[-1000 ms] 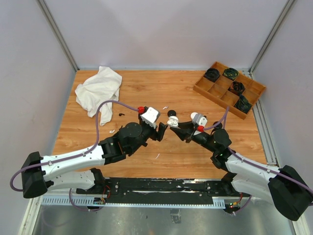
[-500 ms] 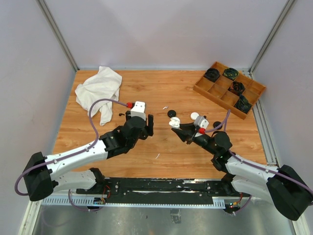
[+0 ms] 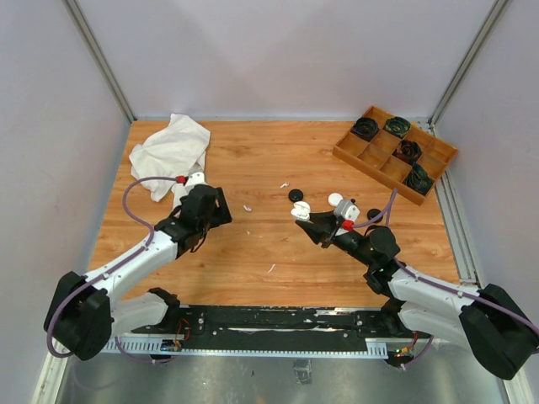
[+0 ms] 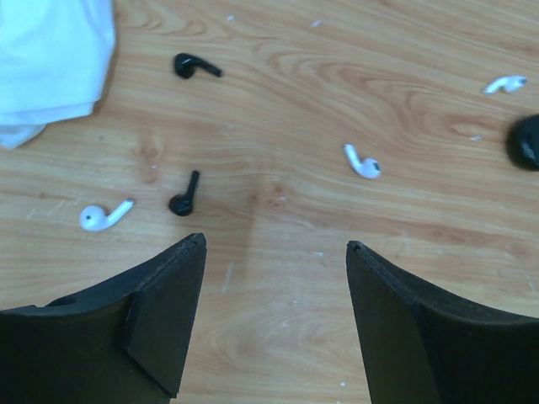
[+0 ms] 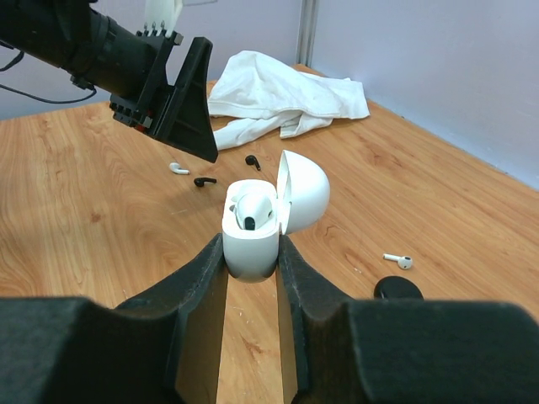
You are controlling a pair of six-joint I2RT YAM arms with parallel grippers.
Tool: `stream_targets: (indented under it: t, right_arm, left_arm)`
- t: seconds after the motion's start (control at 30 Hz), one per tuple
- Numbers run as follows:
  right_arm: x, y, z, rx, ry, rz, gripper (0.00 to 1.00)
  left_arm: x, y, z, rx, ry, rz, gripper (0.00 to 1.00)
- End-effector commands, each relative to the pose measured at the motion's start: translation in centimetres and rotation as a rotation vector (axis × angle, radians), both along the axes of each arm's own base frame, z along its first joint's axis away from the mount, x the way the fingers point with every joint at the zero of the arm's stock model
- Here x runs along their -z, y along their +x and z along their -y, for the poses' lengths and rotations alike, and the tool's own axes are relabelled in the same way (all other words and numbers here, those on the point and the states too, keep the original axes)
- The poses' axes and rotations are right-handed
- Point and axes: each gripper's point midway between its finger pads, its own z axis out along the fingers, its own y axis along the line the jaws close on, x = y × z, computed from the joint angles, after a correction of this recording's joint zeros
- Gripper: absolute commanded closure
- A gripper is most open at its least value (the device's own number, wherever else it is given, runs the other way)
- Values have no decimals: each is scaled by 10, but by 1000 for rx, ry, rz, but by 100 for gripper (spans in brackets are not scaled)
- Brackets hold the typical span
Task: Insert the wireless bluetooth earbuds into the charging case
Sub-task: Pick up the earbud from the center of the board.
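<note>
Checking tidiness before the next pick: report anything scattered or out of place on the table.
Loose earbuds lie scattered over the table, black and white mixed. A crumpled white cloth sits in the far left corner. The open white case in the right tool shows only one bud inside.

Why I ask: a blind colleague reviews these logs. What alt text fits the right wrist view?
The right gripper is shut on an open white charging case with one white earbud seated inside. Behind it, the left gripper hovers over loose earbuds on the wooden table, near a white cloth.
</note>
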Motion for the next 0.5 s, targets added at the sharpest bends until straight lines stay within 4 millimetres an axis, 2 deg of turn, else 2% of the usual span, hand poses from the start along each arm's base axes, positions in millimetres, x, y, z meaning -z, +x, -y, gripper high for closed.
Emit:
stream_targets:
  t: [0.0,0.17,0.47]
  right_arm:
    - [-12,-5,-1,-12,15,48,96]
    - [-13,-6,-1,-13,17,50,96]
    - [-13,-7,-1,-16,14,50,96]
  left_arm:
    - [18,3,-17,-67,-69,-71,27]
    - [33,9,-38,-134,-56,-114,27]
    - [52,29,-55,-161,-42,-155,29]
